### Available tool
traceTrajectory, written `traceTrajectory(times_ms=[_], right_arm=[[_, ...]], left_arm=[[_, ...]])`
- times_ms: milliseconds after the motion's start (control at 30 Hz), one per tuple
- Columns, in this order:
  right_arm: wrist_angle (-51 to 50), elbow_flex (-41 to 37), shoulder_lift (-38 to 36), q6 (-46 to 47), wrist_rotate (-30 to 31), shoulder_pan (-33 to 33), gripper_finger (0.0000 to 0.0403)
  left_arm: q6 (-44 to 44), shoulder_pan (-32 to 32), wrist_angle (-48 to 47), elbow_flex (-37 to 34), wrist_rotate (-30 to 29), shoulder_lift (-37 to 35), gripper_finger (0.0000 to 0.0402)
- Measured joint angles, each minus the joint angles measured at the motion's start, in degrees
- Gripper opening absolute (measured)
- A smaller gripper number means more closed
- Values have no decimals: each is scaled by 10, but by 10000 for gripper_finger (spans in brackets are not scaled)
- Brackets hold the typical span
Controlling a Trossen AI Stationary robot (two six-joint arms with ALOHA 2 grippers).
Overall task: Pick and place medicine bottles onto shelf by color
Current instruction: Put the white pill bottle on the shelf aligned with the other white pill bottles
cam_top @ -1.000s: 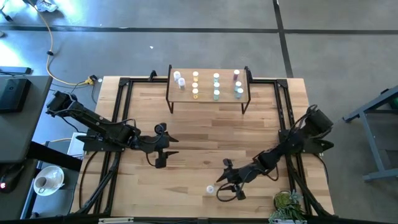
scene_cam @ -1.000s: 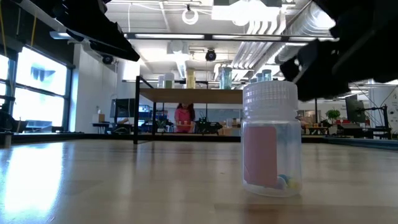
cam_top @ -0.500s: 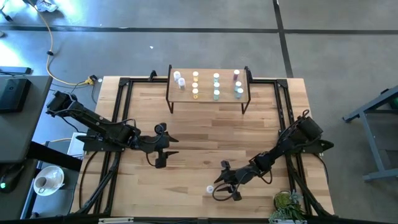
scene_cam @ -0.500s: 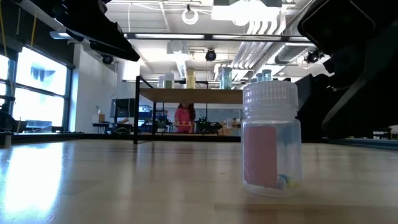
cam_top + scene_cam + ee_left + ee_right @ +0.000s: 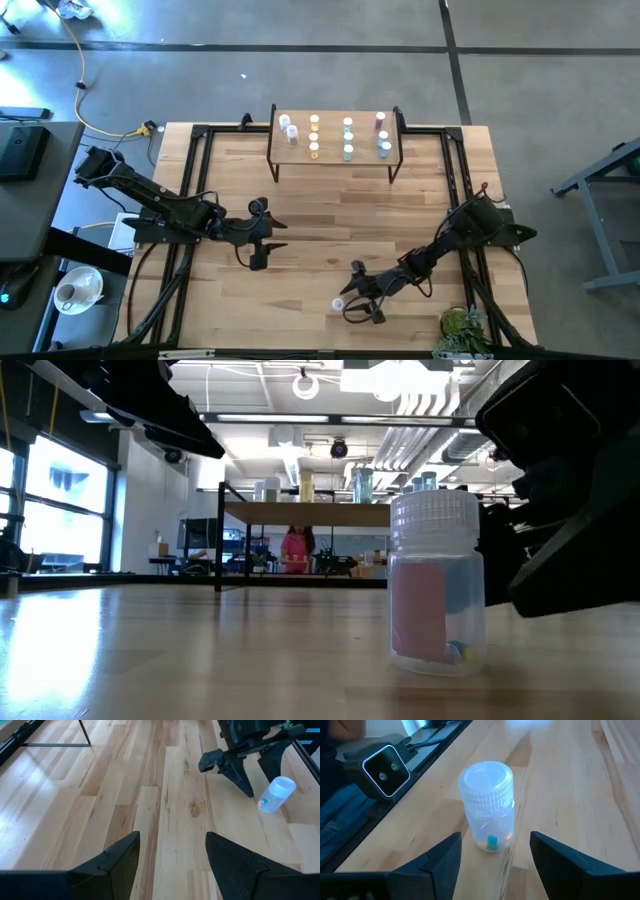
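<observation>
A small clear medicine bottle [image 5: 488, 805] with a white ribbed cap and a pink label [image 5: 437, 585] stands upright on its base near the table's front edge [image 5: 339, 303]. My right gripper [image 5: 495, 865] is open just behind it, low over the table [image 5: 353, 294], with its fingers lined up with the bottle but still short of it. My left gripper [image 5: 262, 235] waits open above the table's left middle [image 5: 172, 855]. The shelf [image 5: 335, 150] stands at the far edge with several bottles in rows on it.
Black frame rails [image 5: 455, 190] run along the table's left, right and far sides. A small camera [image 5: 382, 767] sits at the near edge beside the bottle. A potted plant [image 5: 460, 330] is at the near right corner. Bare wood lies between the bottle and the shelf.
My right gripper has come down toward the table and a little toward the near left, closing in on the bottle. The bottle has stayed upright in place.
</observation>
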Motion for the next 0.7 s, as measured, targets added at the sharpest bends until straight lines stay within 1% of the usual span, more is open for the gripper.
traceTrajectory(times_ms=[133, 300, 467, 567, 700], right_arm=[[4, 21, 17, -8, -18, -7, 227], [-6, 50, 38, -16, -68, -20, 227], [-11, 52, 40, -16, -76, -23, 224], [-10, 52, 40, -15, -77, -25, 210], [-9, 52, 40, -11, -84, -27, 180]], left_arm=[[0, 0, 0, 0, 0, 0, 216], [0, 0, 0, 0, 0, 0, 216], [0, 0, 0, 0, 0, 0, 216], [0, 0, 0, 0, 0, 0, 216], [0, 0, 0, 0, 0, 0, 216]])
